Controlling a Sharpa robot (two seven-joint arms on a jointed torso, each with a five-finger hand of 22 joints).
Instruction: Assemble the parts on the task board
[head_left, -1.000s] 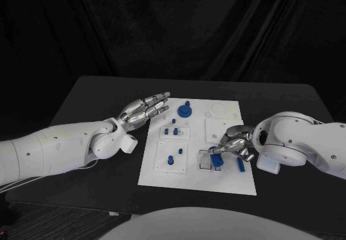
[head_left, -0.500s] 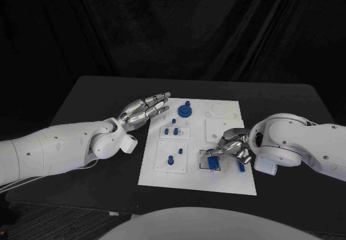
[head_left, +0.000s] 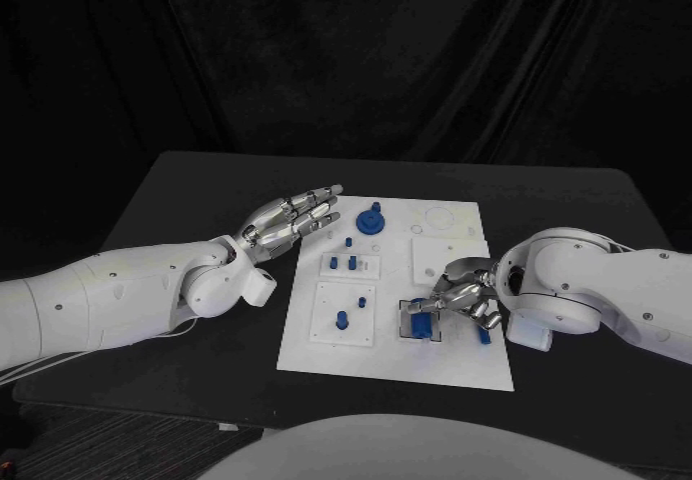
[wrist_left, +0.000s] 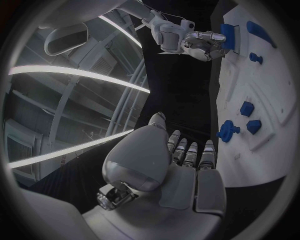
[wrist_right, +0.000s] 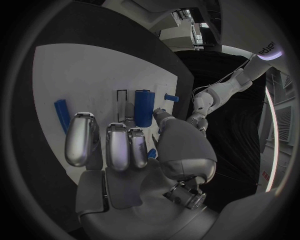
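Observation:
The white task board (head_left: 378, 358) lies in the middle of the table. My right hand (head_left: 464, 296) hovers over its near right part. Its thumb and a finger pinch the end of a blue cylinder (head_left: 420, 322) (wrist_right: 144, 107) that lies in a dark-rimmed rectangular recess. A loose blue bar (head_left: 483, 333) (wrist_right: 61, 114) lies on the board beside that hand. My left hand (head_left: 289, 220) (wrist_left: 181, 165) floats at the board's far left edge, fingers stretched out, holding nothing.
On the board stand a round blue knob (head_left: 371, 220) (wrist_left: 228, 131), two short pegs (head_left: 343, 263) in a raised block, and two pegs in another block. Black table (head_left: 188, 200) surrounds the board.
My right hand has shifted slightly toward the board's near edge and taken the blue cylinder with it. The left hand has not moved.

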